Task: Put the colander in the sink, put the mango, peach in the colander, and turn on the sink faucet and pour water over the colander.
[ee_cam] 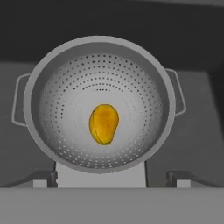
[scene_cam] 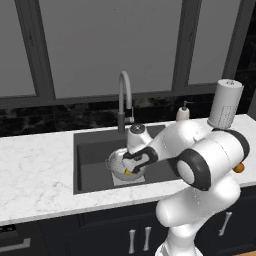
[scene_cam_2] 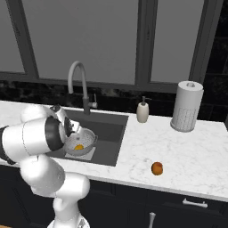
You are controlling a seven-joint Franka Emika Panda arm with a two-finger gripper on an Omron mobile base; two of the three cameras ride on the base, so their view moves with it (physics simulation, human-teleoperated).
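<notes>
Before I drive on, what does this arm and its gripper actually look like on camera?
The arm is glossy white, built of rounded, bulbous segments with dark grey to black rings at the joints. No cables or markings show on it. The gripper has two small finger tips, grey and blocky, with dark inner faces, seen in the hand view.

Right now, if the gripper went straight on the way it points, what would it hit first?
Most likely the mango, lying in the middle of the colander directly below the open gripper; depth is hard to judge.
</notes>
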